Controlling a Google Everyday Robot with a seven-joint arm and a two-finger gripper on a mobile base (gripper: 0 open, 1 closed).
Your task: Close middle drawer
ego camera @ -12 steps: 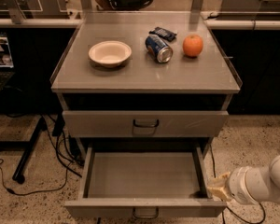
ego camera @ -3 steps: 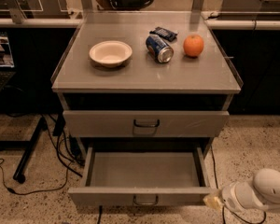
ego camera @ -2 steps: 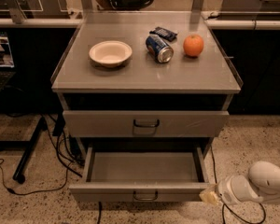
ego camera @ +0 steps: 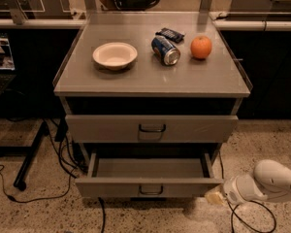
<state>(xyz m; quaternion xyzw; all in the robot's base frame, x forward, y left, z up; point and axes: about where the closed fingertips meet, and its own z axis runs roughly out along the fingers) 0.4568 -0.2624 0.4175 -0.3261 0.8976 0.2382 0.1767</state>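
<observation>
At the lower right, the gripper (ego camera: 216,196) sits by the right front corner of the middle drawer (ego camera: 116,187), which juts partly out to its left. I cannot tell how wide it is spread. The push-in step appears to be in hand; the next move calls for a straight shove inward.

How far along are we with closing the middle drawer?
Done: the drawer has been pushed partway in. The middle drawer is still partly out, with its tray floor showing. In hand: the gripper sits low at the drawer's right front corner; whether it touches cannot be told. Left: push the front in until it lines up with the top drawer above it.
</observation>
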